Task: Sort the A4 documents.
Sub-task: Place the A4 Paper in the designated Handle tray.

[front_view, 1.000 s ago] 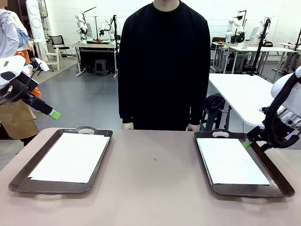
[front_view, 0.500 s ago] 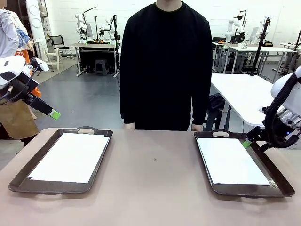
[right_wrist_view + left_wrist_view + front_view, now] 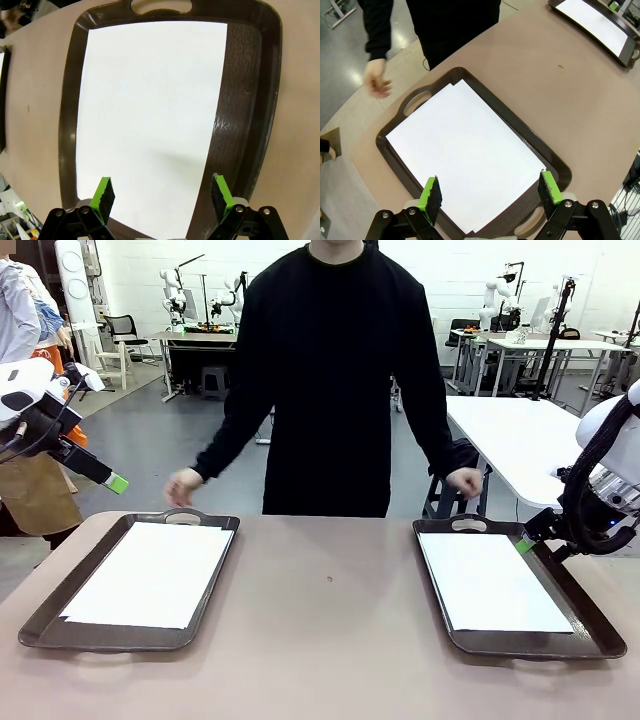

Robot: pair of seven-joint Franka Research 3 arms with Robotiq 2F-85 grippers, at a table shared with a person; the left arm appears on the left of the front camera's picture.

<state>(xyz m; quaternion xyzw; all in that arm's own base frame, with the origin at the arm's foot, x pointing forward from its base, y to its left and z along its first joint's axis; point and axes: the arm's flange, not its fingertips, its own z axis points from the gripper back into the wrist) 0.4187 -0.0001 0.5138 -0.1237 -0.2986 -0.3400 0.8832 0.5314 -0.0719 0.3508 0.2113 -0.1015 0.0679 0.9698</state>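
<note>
By the look of it, sorting is done or not yet begun: on the left, A4 documents [image 3: 150, 574] lie flat, slightly fanned, in the left tray [image 3: 55, 600] under the wide, empty left claw [image 3: 490, 192]; rightward, a plain white sheet [image 3: 492, 582] fills the right tray [image 3: 590, 615], the right claw [image 3: 162, 199] wide above it.

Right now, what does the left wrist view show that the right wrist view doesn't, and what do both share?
Left wrist only: the person's hand near the left tray, and slightly offset paper sheets.
Right wrist only: a bare strip of the right tray beside its white paper.
Both: open green-padded fingers above paper in a dark brown tray.
</note>
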